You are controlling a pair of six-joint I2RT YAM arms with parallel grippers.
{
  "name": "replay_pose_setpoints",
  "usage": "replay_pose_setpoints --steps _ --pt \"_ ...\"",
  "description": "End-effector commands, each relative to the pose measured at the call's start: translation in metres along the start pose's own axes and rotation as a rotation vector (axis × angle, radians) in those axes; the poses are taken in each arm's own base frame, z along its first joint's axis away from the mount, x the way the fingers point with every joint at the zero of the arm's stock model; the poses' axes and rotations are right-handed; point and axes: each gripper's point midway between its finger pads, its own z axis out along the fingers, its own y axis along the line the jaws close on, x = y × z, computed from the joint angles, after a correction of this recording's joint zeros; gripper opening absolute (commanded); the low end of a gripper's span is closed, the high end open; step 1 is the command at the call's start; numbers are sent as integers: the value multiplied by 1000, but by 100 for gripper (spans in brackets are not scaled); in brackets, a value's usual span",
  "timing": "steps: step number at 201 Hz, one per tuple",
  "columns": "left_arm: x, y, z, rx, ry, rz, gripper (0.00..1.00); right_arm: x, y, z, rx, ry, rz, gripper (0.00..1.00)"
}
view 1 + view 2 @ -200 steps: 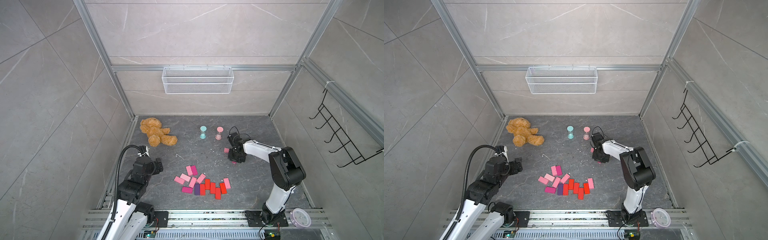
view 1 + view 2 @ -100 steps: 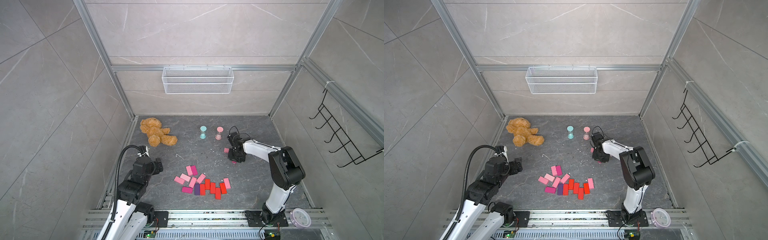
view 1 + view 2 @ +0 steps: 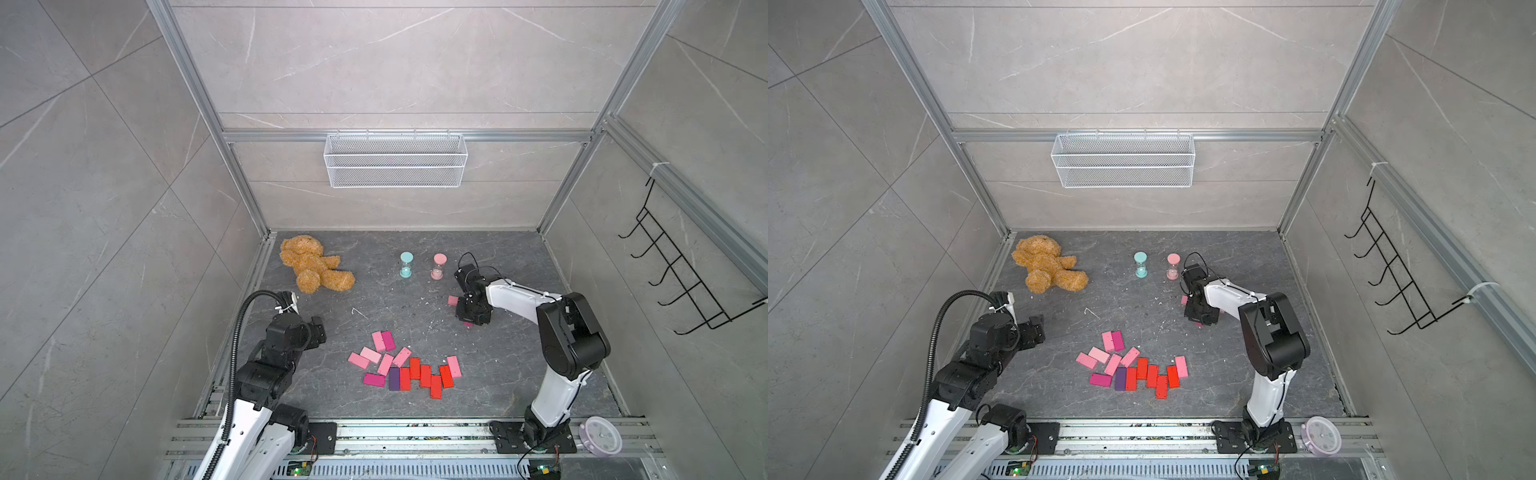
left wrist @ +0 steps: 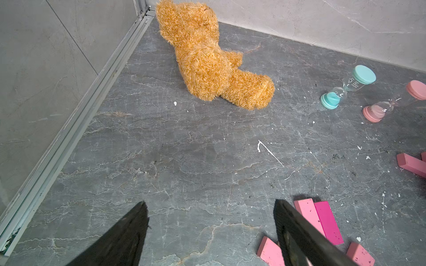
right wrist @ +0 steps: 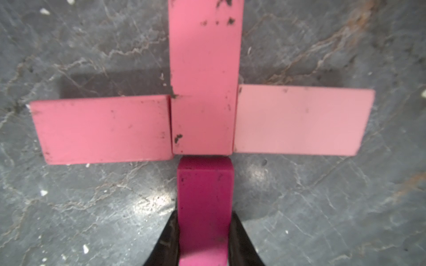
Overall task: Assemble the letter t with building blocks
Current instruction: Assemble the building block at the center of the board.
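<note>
Right gripper (image 5: 204, 216) is pinching the magenta block (image 5: 204, 184) end-on against the pink stem (image 5: 204, 69), presumably lengthening it. Left gripper (image 4: 209, 202) is hovering wide and empty, well clear.

Matt blks (image 5: 204, 69); fuzzy cloth bear (image 4: 202, 62).

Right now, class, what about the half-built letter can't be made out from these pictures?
- Upright pink block: far end cut off by the right wrist view's edge.
- Magenta block: held end hidden in the right gripper.
- Both top views: that gripper covers most of the letter.
</note>
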Motion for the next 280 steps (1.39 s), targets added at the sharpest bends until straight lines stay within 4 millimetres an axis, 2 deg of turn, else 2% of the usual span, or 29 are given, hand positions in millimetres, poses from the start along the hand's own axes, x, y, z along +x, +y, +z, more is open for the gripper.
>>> replay_pose_setpoints --steps 1,280 --pt "-11 -2 -6 10 -31 -2 88 -1 -4 20 23 13 6 9" --pt "-11 -3 -6 12 -31 -1 88 -9 -7 22 27 -13 19 9"
